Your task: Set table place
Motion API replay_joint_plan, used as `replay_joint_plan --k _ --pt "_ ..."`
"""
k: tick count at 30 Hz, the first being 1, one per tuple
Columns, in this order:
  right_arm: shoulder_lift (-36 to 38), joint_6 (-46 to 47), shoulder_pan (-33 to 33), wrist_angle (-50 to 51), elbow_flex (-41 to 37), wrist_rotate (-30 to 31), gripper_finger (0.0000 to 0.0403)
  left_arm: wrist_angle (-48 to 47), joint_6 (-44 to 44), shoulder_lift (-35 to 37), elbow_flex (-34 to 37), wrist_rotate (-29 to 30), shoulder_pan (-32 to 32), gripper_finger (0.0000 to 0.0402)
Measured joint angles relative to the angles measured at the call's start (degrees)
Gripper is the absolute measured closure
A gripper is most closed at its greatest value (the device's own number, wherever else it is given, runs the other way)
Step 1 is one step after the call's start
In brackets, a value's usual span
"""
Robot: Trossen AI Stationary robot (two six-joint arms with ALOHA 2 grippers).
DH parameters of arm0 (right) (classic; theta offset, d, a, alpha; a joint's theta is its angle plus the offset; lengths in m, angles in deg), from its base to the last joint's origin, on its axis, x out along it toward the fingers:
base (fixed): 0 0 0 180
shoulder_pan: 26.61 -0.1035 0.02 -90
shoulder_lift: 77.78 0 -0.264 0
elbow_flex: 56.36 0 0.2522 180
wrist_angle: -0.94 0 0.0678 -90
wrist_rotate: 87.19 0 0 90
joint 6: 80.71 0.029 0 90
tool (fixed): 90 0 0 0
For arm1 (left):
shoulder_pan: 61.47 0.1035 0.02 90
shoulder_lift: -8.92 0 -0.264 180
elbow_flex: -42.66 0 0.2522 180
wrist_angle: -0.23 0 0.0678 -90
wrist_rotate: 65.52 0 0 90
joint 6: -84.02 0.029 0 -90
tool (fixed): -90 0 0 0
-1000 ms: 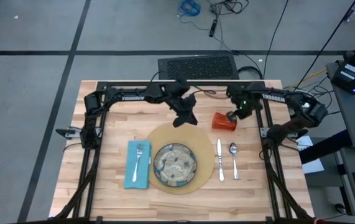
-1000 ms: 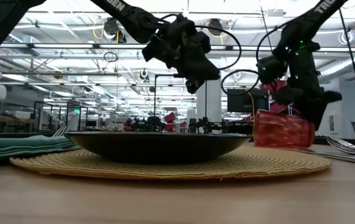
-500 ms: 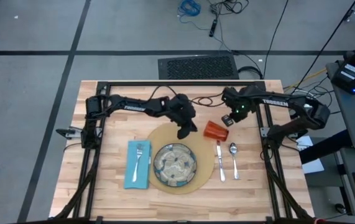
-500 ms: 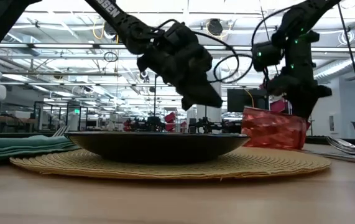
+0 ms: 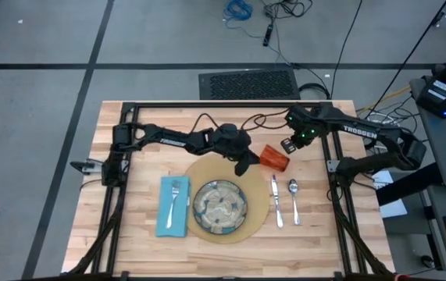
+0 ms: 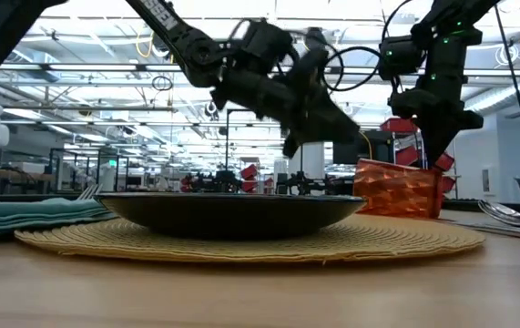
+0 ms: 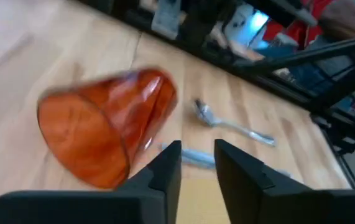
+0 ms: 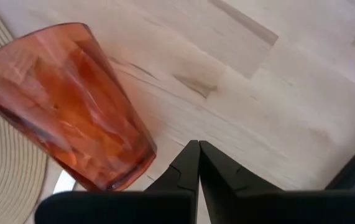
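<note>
Cup position: we find the orange cup (image 5: pixel 274 158) on its side on the table (image 5: pixel 129 234), just beside the far right edge of the round mat (image 5: pixel 199 166) and above the knife (image 5: pixel 276 201) and spoon (image 5: pixel 293 199).
Cup axis: it runs roughly from mat to right arm; the open rim faces the left wrist camera — the base faces the right one.
Left gripper: the left gripper (image 5: pixel 244 164) is over the mat edge, just beside the cup's mouth; its fingers (image 7: pixel 165 171) stand slightly apart, holding nothing.
Right gripper: the right gripper (image 5: pixel 289 146) is at the cup's far side, fingers pressed together, empty.
Nearer arm: we judge both about equally near — the left faces the rim.
Materials: cup — translucent, faceted, tapered; mat woven; plate (image 5: pixel 219 206) glazed, patterned; cutlery polished metal; napkin (image 5: pixel 173 204) soft cloth with the fork (image 5: pixel 173 200) on it.
Remaining: in our judgement the cup needs righting.
</note>
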Motion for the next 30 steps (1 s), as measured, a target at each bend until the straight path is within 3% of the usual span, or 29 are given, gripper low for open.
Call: replay_joint_plan --k 10,20,23,25,28,30 --pt "0.1 -0.73 -0.12 -0.1 0.0 0.0 0.0403 -0.2 -9.25 -13.06 -10.16 -3.6 1.35 0.0236" --pt "0.1 -1.49 -0.12 -0.1 0.0 -0.02 0.0403 0.57 -4.58 -12.8 -12.14 1.82 2.13 0.023" --pt "0.1 -1.49 -0.12 -0.58 0.0 -0.06 0.0403 -0.21 -5.18 -12.76 -12.89 0.41 2.89 0.023" --pt "0.1 -1.04 -0.1 0.56 0.1 4.21 0.0403 -0.24 -6.18 -12.76 -13.01 -0.66 2.97 0.023" --pt "0.1 1.22 1.72 10.05 1.43 15.25 0.0403 -1.49 -6.15 -12.76 -13.04 -1.13 2.78 0.023" --pt "0.19 2.98 2.79 14.54 2.24 18.32 0.0403 -1.62 -6.15 -12.76 -13.04 -1.64 2.79 0.023"
